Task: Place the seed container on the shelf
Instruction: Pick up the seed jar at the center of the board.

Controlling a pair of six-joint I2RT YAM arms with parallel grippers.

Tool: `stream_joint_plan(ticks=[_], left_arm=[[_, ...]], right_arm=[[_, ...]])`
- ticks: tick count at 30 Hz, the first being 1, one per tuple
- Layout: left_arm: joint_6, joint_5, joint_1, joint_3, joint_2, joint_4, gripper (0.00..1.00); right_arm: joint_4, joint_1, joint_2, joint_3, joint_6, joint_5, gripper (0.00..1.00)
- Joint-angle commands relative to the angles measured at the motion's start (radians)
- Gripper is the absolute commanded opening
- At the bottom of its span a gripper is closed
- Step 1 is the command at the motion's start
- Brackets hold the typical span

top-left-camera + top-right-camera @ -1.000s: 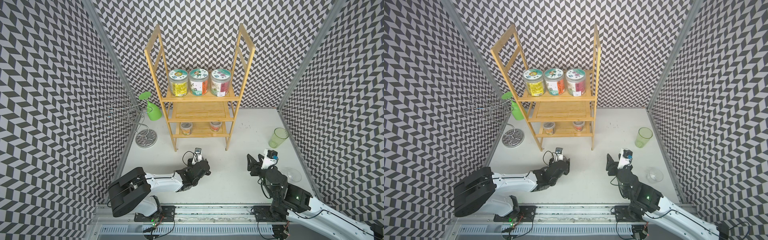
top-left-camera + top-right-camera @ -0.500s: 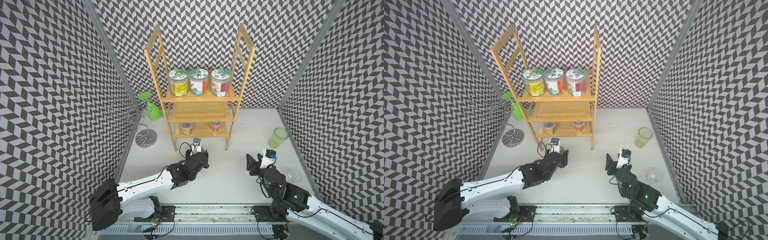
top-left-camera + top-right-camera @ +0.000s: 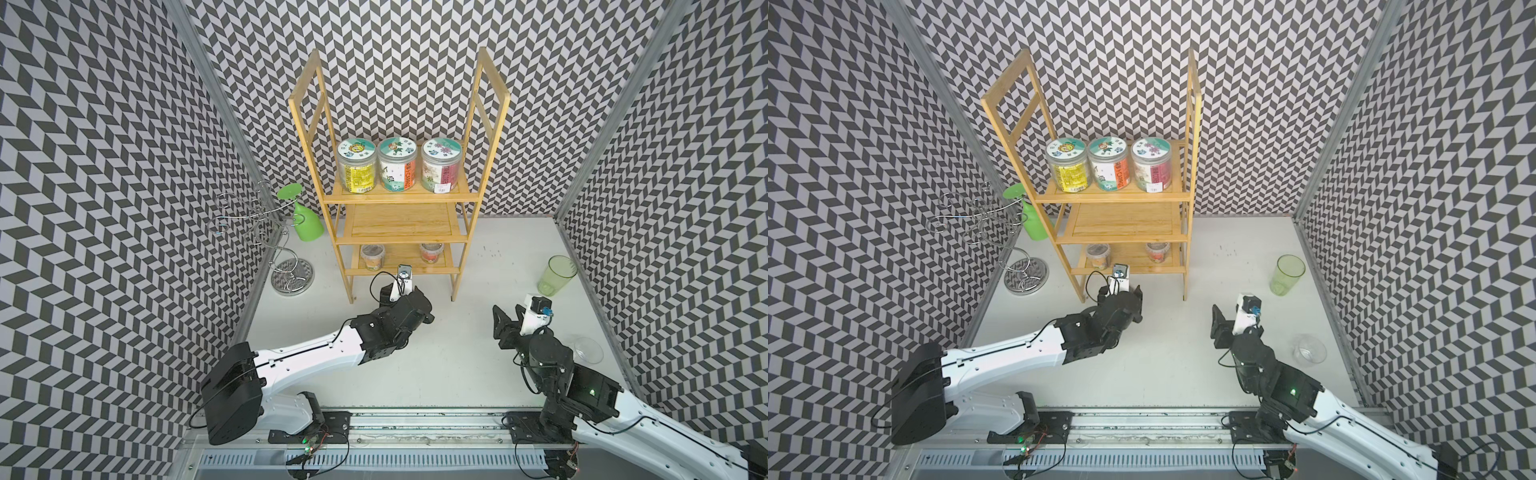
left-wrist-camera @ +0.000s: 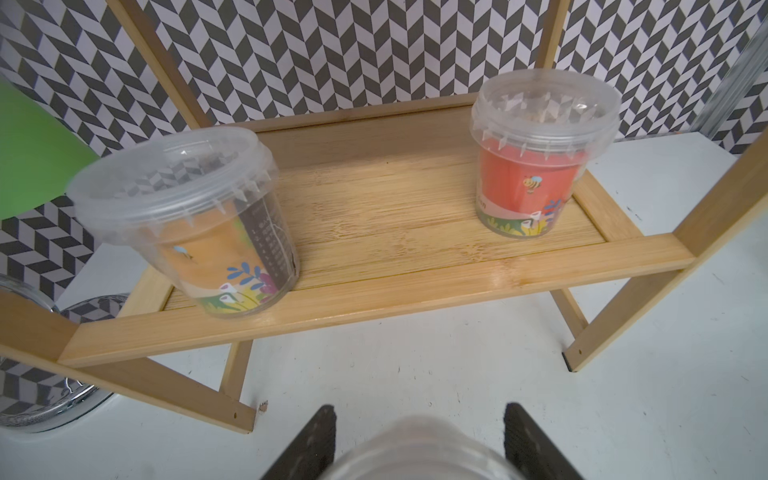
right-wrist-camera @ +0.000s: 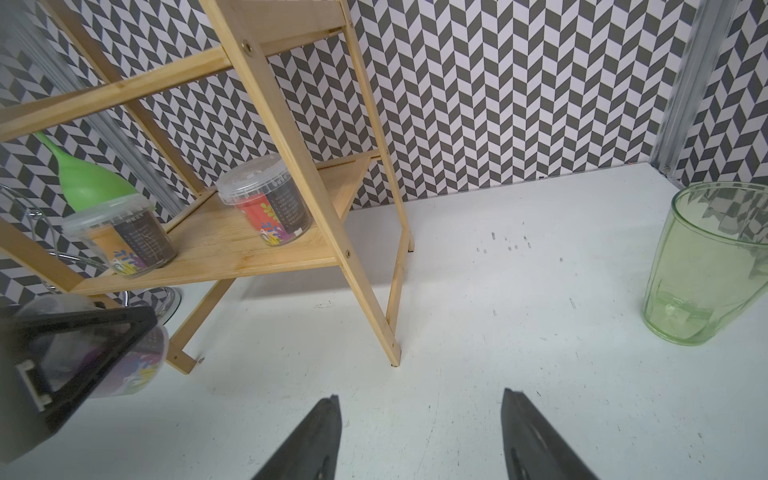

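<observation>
The left tool [image 4: 419, 409] is pinching the seed container [image 4: 415, 453] by its sides, well above the counter [image 4: 415, 365] and just in front of the shelf [image 4: 374, 291]. The right tool [image 5: 419, 399] hangs spread and empty, well apart.

The bottom tier holds 2 tubs already, an orange tub [image 4: 199, 232] and a red tub [image 4: 536, 166], with bare wood between them, which looks like the natural slot. I would raise the base above the front rail [image 4: 540, 266], keep the container upright, and go straight in on the centre line. Stay below the middle tier. Lower until the base sits flat inside the rail, and only then let go.
</observation>
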Motion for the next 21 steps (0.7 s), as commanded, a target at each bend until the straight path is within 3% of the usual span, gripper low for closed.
stream_joint_plan(ticks=[1,11,21], left_arm=[[-0.01,-0.044,-0.002,0.035,-0.034,0.02,0.57],[0.007,-0.048,0.001,0.173,-0.137,-0.201,0.6],[-0.028,-0.03,0.021,0.219,-0.093,-0.166,0.6]], right_arm=[[0.035,-0.006,-0.003,0.042,-0.021,0.006,0.64],[0.035,-0.009,-0.003,0.052,-0.031,0.004,0.64],[0.047,-0.009,0.008,0.061,-0.05,-0.052,0.64]])
